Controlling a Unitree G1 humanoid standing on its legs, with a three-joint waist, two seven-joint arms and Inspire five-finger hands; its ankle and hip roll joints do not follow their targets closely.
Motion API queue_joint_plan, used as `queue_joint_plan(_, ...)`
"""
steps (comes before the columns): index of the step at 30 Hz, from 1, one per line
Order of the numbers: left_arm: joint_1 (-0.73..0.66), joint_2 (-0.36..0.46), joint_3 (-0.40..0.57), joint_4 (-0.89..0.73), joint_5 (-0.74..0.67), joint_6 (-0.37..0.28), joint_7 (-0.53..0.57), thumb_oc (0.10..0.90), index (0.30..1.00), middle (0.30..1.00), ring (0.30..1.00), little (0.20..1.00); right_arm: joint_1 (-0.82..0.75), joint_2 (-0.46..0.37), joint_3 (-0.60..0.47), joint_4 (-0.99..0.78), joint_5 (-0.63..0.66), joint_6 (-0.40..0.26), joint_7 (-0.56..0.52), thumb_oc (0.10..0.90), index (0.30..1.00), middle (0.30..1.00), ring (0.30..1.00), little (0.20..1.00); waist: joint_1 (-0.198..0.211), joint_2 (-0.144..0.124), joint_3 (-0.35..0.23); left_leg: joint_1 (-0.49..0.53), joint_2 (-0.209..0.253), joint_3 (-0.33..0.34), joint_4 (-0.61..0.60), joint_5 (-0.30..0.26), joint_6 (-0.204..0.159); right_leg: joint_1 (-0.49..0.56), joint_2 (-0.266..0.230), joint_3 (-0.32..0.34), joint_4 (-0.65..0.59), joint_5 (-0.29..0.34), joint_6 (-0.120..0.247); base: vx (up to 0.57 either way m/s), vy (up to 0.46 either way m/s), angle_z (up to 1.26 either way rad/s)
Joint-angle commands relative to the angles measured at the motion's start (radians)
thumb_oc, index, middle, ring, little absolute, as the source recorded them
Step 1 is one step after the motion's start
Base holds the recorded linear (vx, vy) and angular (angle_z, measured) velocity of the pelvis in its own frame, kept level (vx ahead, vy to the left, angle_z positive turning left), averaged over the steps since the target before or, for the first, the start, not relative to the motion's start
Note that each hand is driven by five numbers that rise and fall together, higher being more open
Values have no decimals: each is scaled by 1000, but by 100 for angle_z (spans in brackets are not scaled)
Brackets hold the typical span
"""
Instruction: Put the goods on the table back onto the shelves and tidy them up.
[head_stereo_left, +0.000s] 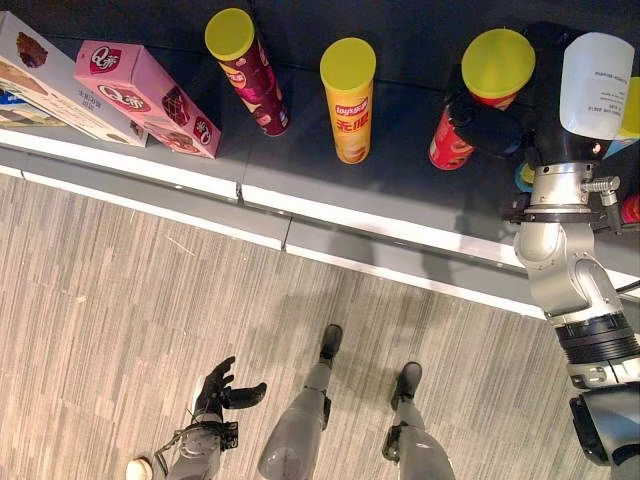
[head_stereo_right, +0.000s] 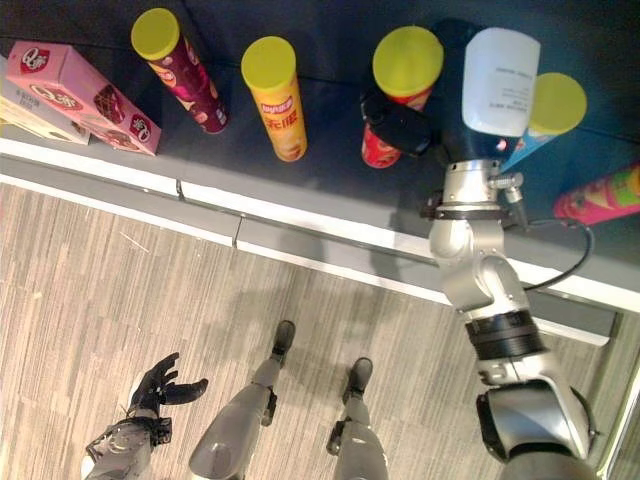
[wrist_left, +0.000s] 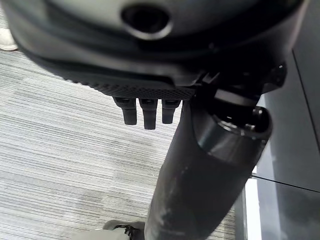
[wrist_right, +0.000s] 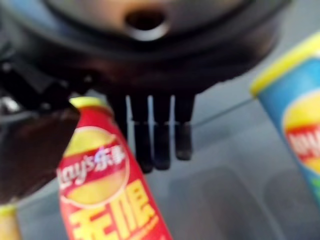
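Note:
A red chip can (head_stereo_left: 447, 143) with a yellow lid is held above the dark shelf (head_stereo_left: 300, 160). My right hand (head_stereo_left: 493, 128) reaches over the shelf and holds that can. In the right wrist view its fingers (wrist_right: 160, 135) are straight, and the red can (wrist_right: 105, 190) shows between them and the thumb, gripped. My left hand (head_stereo_left: 216, 388) hangs low over the floor with relaxed fingers (wrist_left: 145, 112) and holds nothing.
Along the shelf stand a yellow can (head_stereo_left: 348, 100), a maroon can (head_stereo_left: 250, 72) and a blue can (head_stereo_right: 545, 110). A pink can (head_stereo_right: 600, 195) lies at the far right. Pink boxes (head_stereo_left: 145, 95) lie at the left. A white-edged ledge (head_stereo_left: 380, 228) fronts the shelf.

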Motion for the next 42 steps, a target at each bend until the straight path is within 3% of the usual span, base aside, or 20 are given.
queue_joint_plan(1, 17, 54, -24, 2, -13, -27, 59, 800, 900, 900, 900, 900, -126, -39, 10, -70, -21, -34, -87, 400, 300, 300, 300, 300, 6, -23, -51, -4, 12, 88, 70, -106, -65, 16, -60, 19, 63, -73, 90, 0, 0, 0)
queue_joint_plan(21, 9, 42, -28, -10, -18, -29, 65, 800, 900, 900, 900, 900, -107, 11, 47, -61, -17, -42, -77, 400, 300, 300, 300, 300, -3, -7, -44, -10, 10, 93, 66, -103, -64, 2, -60, 18, 68, -76, 91, 0, 0, 0)
queue_joint_plan(22, 8, 40, -29, -8, -14, -28, 66, 800, 900, 900, 900, 900, -103, 15, 47, -59, -16, -42, -79, 591, 587, 587, 587, 587, -4, -7, -45, -10, 10, 95, 65, -102, -64, 2, -60, 18, 67, -75, 91, 0, 0, 0)
queue_joint_plan(23, 8, 40, -29, -8, -14, -28, 66, 800, 900, 900, 900, 900, -103, 15, 47, -59, -16, -42, -79, 591, 587, 587, 587, 587, -4, -7, -45, -10, 10, 95, 65, -102, -64, 2, -60, 18, 67, -75, 91, 0, 0, 0)
queue_joint_plan(24, 6, 40, -29, -6, -12, -27, 66, 800, 900, 900, 900, 900, -102, 16, 46, -60, -17, -41, -79, 800, 900, 900, 900, 900, -5, -8, -45, -9, 11, 95, 64, -102, -64, 2, -60, 18, 67, -76, 91, 0, 0, 0)
queue_joint_plan(42, 0, 36, -30, 6, 0, -15, 71, 800, 900, 900, 900, 900, -75, 19, 44, -78, -3, -47, -76, 800, 900, 900, 900, 900, -28, -14, -59, 14, 20, 106, 63, -105, -66, 14, -60, 24, 66, -77, 94, 0, 0, 0)
